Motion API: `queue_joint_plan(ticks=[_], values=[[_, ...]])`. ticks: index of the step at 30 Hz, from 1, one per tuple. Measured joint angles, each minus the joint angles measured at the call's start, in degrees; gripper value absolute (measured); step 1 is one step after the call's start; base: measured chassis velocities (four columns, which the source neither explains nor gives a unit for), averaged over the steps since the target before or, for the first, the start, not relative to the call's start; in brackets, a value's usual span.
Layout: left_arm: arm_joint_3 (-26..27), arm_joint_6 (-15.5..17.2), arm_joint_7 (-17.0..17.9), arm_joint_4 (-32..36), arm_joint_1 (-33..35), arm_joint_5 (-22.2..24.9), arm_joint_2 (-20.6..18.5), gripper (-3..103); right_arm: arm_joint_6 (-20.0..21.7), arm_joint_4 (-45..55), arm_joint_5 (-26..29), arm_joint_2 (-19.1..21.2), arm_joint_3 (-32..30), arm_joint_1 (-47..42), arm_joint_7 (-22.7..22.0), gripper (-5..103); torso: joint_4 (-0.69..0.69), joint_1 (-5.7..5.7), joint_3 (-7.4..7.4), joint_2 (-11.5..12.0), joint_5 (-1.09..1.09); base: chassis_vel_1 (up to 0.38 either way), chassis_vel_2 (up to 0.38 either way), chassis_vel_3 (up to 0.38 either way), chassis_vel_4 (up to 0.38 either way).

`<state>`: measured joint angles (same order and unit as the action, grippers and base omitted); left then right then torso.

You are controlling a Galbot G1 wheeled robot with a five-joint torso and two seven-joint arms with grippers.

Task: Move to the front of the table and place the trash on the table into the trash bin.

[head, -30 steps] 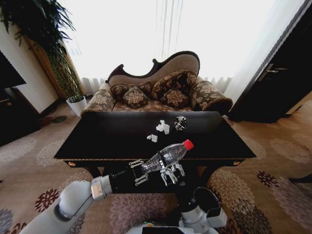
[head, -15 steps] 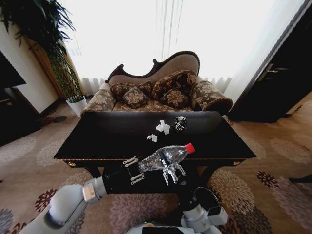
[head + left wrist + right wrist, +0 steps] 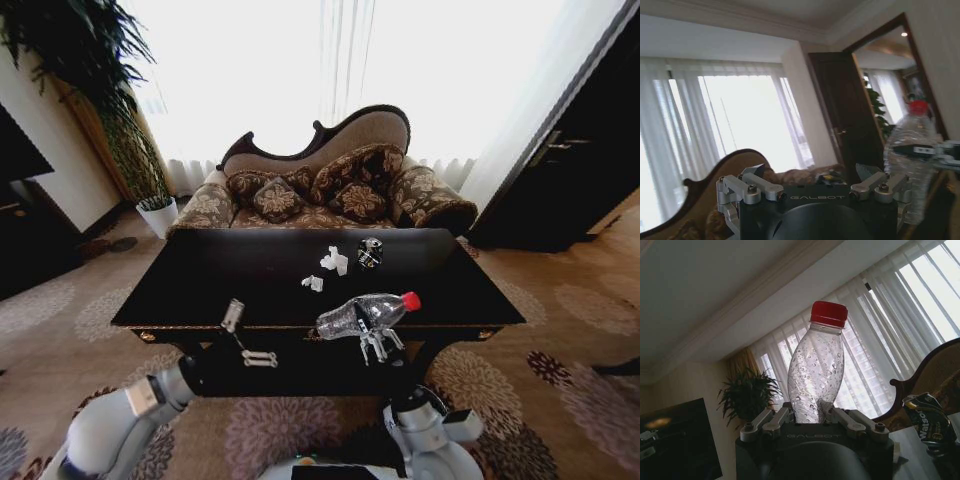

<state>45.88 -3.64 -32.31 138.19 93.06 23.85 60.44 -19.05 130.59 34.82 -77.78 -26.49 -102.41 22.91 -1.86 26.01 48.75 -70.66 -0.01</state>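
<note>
While the right claw point(image 3: 377, 343) grips a clear bottle point(image 3: 366, 314) at the table point(image 3: 200, 290) edge, the left claw point(image 3: 243, 336) hangs released beside it, apparently empty.

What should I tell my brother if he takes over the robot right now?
Right gripper: shut on a clear bottle with a red cap, held above the table's front edge.
Left gripper: open, holding nothing, raised above the table's front edge.
Trash: two tissue lumps and a small can lie on the table.
Done: robot is at the table; bottle is picked up.
Left: bin the bottle, then the tissues and can. Find the bin first.
</note>
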Motion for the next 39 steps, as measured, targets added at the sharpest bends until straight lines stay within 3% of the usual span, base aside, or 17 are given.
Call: queue_joint_plan(ticks=[4, 6, 7, 11, 18, 22, 29, 32, 39], values=[[3.43, 2.33, 2.8, -0.73, -1.61, 4.13, 1.55, 100, -1.88, -0.89, 2.27, 0.39, -0.73, 0.08, 4.72, 22, -0.01, 0.0, 0.0, 0.0, 0.0, 0.0, 0.0, 0.0, 0.0], [6.88, 5.93, 6.3, -1.31, -2.92, 9.14, 3.23, 100, -4.08, -2.68, 3.25, 0.89, -1.42, 0.58, 9.94, 22, 0.0, 0.0, 0.0, 0.0, -0.01, 0.0, 0.0, 0.0, 0.0], [6.88, 5.93, 6.3, -1.31, -2.92, 9.14, 3.23, 100, -4.08, -2.68, 3.25, 0.89, -1.42, 0.58, 9.94, 22, 0.0, 0.0, 0.0, 0.0, -0.01, 0.0, 0.0, 0.0, 0.0], [12.69, 9.95, 11.12, -2.55, -4.09, 16.53, 5.46, 100, -6.66, -5.9, 2.63, 1.75, -3.18, 1.85, 14.46, 22, 0.0, 0.0, 0.0, 0.0, -0.01, 0.0, 0.0, 0.0, 0.0], [16.99, 11.24, 12.19, -3.6, -4.8, 20.06, 7.14, 100, -10.15, -10.03, 2.32, 2.37, -4.59, 2.95, 22.38, 22, 0.0, 0.0, 0.0, 0.0, -0.01, 0.0, 0.0, 0.0, 0.0], [18.9, 11.75, 12.61, -3.98, -5.49, 21.7, 7.35, 100, -12.69, -16.02, -1.59, 2.69, -6.05, 4.35, 26.74, 22, 0.0, 0.0, 0.0, 0.0, -0.01, 0.0, 0.0, 0.0, 0.0], [22.56, 12.29, 13.16, -4.75, -6.38, 25.03, 6.24, 100, -15.31, -24.94, -6.79, 4.03, -6.12, 6.98, 27.93, 22, -0.01, 0.0, 0.0, 0.0, 0.0, 0.0, 0.0, 0.0, 0.0], [24.24, 12.47, 13.42, -5.02, -6.61, 26.23, 5.79, 100, -15.48, -28.59, -9.29, 4.56, -5.21, 8.53, 26.11, 22, 0.0, 0.0, 0.0, 0.0, 0.0, 0.0, 0.0, 0.0, 0.0], [27.53, 13.0, 13.85, -4.66, -6.41, 28.1, 5.21, 100, -13.85, -39.24, -21.6, 5.93, -2.92, 14.22, 17.69, 22, 0.0, 0.0, 0.0, 0.0, 0.0, 0.0, 0.0, 0.0, 0.0]])
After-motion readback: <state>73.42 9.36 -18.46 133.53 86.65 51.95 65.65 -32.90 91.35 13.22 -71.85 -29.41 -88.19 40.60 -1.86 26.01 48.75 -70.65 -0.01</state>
